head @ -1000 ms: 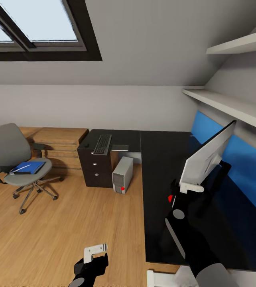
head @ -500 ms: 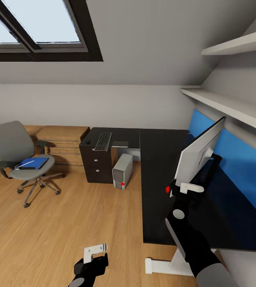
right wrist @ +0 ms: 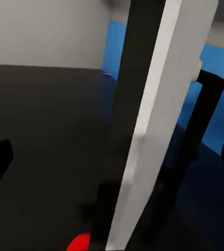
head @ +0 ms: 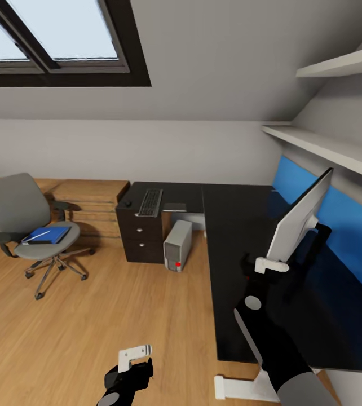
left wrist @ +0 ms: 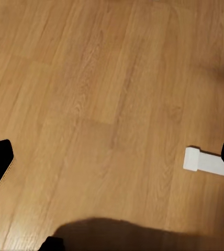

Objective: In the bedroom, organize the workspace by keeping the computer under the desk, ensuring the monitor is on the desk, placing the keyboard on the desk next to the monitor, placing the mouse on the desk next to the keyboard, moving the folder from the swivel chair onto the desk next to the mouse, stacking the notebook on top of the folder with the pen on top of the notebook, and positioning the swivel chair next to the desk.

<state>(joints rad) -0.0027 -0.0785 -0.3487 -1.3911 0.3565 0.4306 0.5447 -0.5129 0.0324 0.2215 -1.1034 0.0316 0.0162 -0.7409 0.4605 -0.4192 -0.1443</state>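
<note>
The right gripper (head: 271, 265) is open around the monitor's (head: 300, 220) near edge above the desk (head: 243, 237), well inside its front edge. The left gripper (head: 135, 355) hangs over open floor (head: 91, 316), finger spread unclear.

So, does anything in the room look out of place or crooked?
Yes. The monitor stands upright on the desk at the right tool, but the blue folder lies on the chair seat.
</note>
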